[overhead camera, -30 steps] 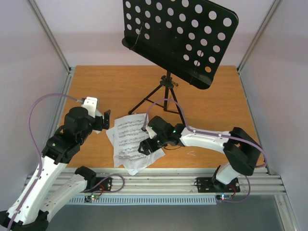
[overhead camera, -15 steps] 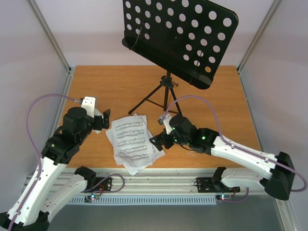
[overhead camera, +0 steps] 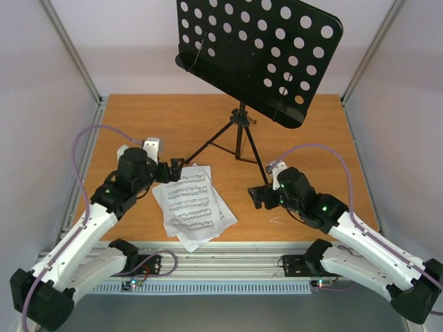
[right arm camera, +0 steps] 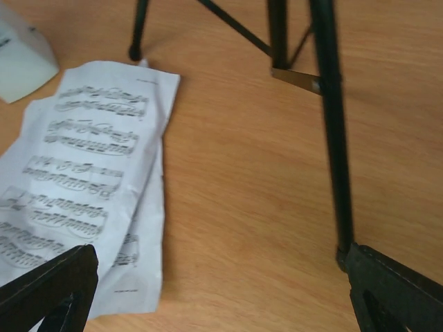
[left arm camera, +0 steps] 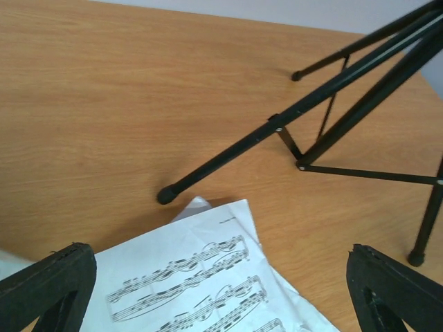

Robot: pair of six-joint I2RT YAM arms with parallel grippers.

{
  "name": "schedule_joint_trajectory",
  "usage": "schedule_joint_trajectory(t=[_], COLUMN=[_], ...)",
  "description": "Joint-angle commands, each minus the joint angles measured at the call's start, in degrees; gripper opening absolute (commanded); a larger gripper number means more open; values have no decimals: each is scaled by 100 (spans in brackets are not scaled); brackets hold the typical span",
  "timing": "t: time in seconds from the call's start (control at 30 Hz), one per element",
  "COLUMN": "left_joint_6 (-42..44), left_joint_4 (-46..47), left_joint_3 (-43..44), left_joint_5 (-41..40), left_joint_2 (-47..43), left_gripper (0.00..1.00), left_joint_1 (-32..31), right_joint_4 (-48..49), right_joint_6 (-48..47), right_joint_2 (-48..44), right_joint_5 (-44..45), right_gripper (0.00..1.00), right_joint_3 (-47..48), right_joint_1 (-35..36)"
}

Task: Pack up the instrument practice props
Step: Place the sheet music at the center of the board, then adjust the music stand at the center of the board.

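Top external view: white printed sheet-music pages (overhead camera: 194,206) lie flat on the orange-brown wooden table (overhead camera: 138,124), long axis near-to-far, far corner just beside the wide-open, empty left gripper (overhead camera: 176,169), while the right gripper (overhead camera: 257,196), equally wide and empty, sits farther off.

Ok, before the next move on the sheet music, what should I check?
1. Left tool open and empty: ok.
2. Right tool open and empty: ok.
3. Sheets lying loose, in neither tool: ok.
4. Sheets squared into one pile: not ok, they are fanned apart.
5. Left tool lined up over the sheets' far edge: ok, the wrist view shows paper between its fingers.
6. Stand foot clear of the sheets' corner: cannot tell, it is very close.
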Motion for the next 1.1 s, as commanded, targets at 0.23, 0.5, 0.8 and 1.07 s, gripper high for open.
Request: schedule_joint_trajectory(t=[0.23, 0.5, 0.8, 1.07], left_joint_6=[202, 447, 672, 846], left_joint_4=[2639, 3321, 3779, 4405], left_joint_3=[-494, -304, 37, 460], left_joint_5=[1853, 2127, 2273, 2832], left_joint_2=[835, 1657, 2365, 3259], left_gripper=[99, 99, 99, 98], left_joint_1=[26, 34, 69, 136], right_joint_4=[1367, 2193, 1670, 2220], right_joint_6=[140, -179, -687, -807], right_joint_2=[-26, 886, 748, 1191], right_joint_5=[-1134, -924, -109, -396], right_gripper=[98, 95, 83, 68], right_joint_3=[-843, -576, -200, 29], right_joint_1=[-1076, -1085, -1098, -1490])
